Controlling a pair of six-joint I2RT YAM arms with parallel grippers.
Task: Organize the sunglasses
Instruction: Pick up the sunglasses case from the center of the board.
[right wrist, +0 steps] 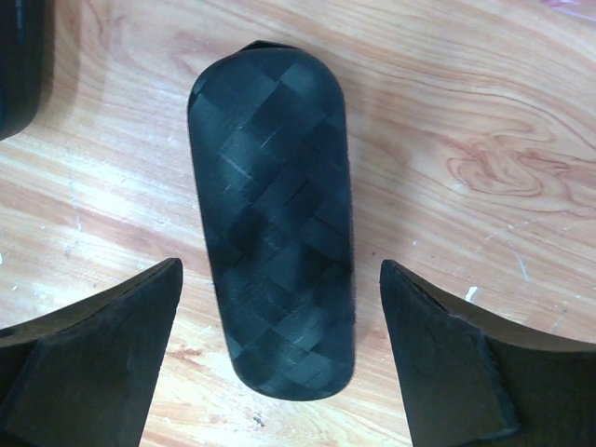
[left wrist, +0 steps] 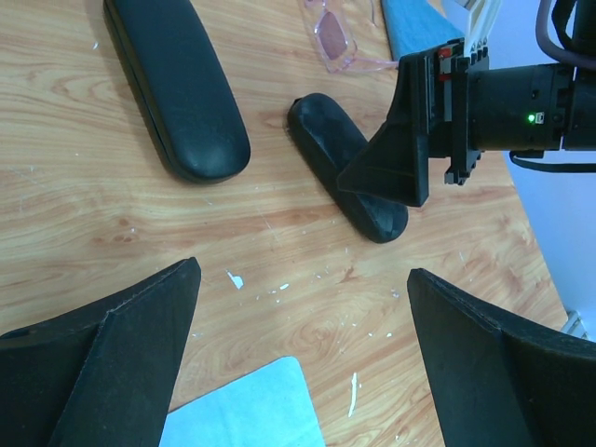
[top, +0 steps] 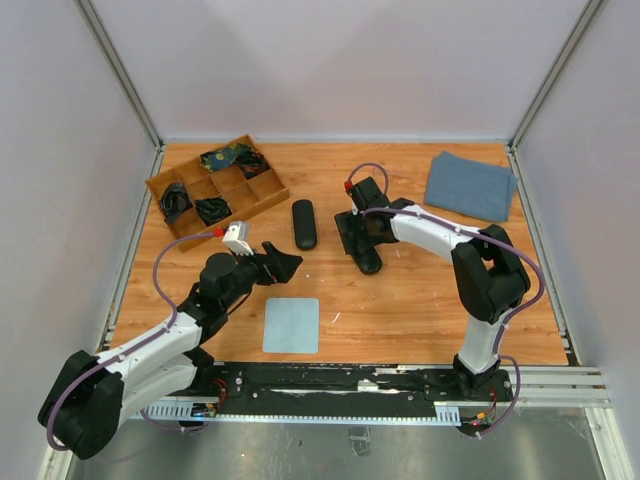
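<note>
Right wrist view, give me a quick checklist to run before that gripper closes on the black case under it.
1. Right gripper open: ok, jaws wide, one on each side of the black case.
2. Case centred between the jaws: ok, a gap on both sides.
3. Gripper low enough to grip: cannot tell.
4. Left gripper out of the way: ok, open and apart from the case.
5. Second case clear: ok, lies apart.
6. Pink glasses clear: ok, beyond the case's far end, not touching.
</note>
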